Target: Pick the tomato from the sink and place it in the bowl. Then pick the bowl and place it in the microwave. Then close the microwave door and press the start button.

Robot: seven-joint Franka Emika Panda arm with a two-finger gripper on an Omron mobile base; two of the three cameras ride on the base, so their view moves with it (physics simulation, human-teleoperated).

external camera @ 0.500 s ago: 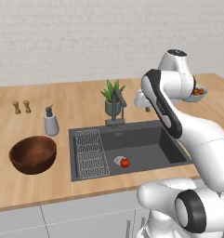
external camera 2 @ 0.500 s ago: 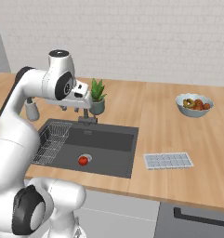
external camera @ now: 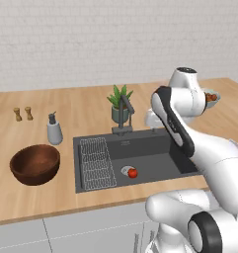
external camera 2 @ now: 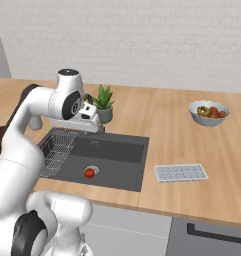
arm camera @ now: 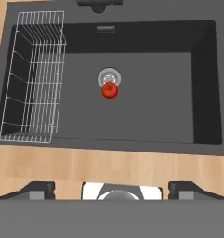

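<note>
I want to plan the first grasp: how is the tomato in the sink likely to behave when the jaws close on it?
The tomato is a small glossy ball, so it may slip between flat jaws. Being round on the sink's flat floor beside the drain, a nudge would probably roll it. It looks small and likely light, so a centred, gentle squeeze seems wise.

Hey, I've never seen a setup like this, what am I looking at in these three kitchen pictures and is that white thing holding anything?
The white thing is a robot arm in a computer-drawn kitchen. Two pictures come from cameras behind it, left and right; the third looks down from its hand. Its gripper hangs open above the sink and holds nothing. In the sink lie a small red tomato by the drain and a wire rack. On the wooden counter stand a brown bowl, a soap dispenser, a potted plant, a fruit bowl and a grey tray.
</note>
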